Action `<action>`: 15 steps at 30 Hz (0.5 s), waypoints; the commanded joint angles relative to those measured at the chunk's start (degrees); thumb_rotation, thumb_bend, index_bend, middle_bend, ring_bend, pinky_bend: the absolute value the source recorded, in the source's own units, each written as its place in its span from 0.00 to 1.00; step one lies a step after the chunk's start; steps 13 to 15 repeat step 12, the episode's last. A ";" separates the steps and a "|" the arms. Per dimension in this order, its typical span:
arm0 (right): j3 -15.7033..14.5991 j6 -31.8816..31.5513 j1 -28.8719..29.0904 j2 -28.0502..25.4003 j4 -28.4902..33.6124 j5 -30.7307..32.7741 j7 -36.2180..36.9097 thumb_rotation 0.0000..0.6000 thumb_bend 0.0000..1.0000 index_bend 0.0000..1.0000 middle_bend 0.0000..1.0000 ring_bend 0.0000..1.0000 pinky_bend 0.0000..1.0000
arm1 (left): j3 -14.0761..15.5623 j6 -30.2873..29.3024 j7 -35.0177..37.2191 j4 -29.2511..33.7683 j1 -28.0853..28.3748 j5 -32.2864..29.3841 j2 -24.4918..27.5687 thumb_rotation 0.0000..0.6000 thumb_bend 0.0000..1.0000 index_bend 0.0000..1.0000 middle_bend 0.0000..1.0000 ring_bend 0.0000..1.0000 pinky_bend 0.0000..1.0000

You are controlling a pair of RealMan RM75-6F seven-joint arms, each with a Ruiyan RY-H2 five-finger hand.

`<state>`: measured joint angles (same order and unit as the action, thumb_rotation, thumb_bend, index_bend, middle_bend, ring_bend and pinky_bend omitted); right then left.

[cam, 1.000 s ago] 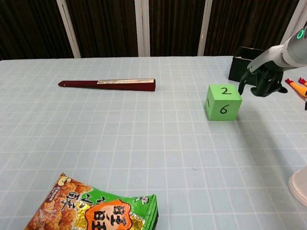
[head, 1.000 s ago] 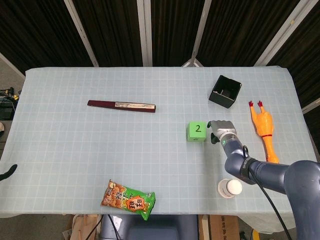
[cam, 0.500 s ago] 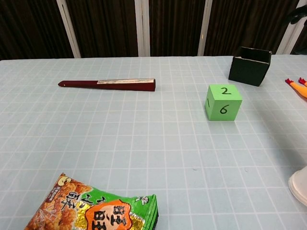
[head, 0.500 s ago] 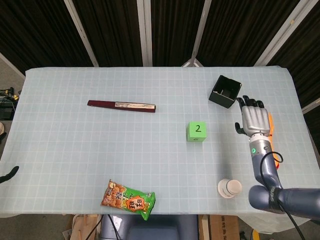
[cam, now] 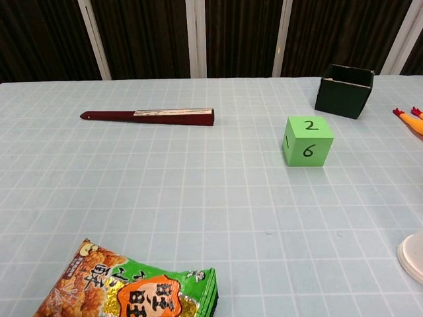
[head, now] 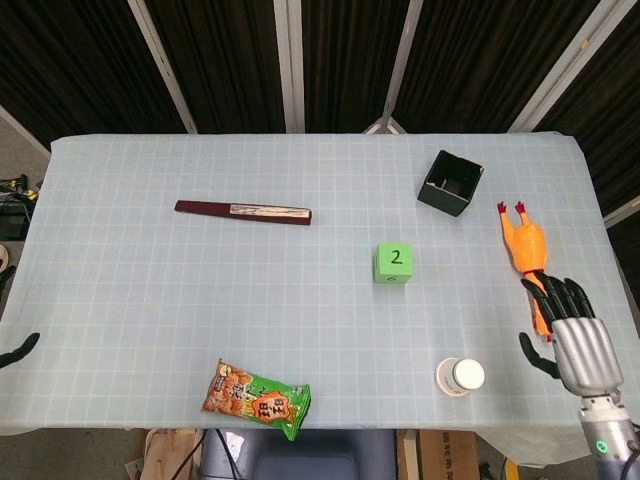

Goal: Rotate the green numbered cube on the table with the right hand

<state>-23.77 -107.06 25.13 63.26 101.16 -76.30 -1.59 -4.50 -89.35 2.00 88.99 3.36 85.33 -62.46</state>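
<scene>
The green numbered cube (head: 393, 263) sits right of the table's middle with 2 on top. In the chest view the cube (cam: 307, 140) also shows 6 on its front face and 1 on its left face. My right hand (head: 575, 338) hovers at the table's near right corner, far from the cube, fingers spread and holding nothing. The chest view does not show it. Of my left hand only a dark tip (head: 16, 350) peeks in at the left edge, so I cannot make out its pose.
A black open box (head: 450, 183) stands behind and right of the cube. An orange rubber chicken (head: 527, 262) lies just beyond my right hand. A white bottle (head: 460, 377) stands near the front edge, a snack bag (head: 256, 398) at front centre, a closed fan (head: 243, 211) at back left.
My right hand has drawn away from the cube's right side, opened, and swung right and back to the near right corner. The cube stands as before, same faces showing.
</scene>
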 commanded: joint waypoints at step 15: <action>6.31 -0.62 -10.88 2.92 -6.90 -5.85 -8.54 1.00 0.40 0.13 0.07 0.08 0.05 | -0.36 0.89 -0.61 -0.17 0.43 -0.94 -0.43 1.00 0.27 0.00 0.00 0.00 0.01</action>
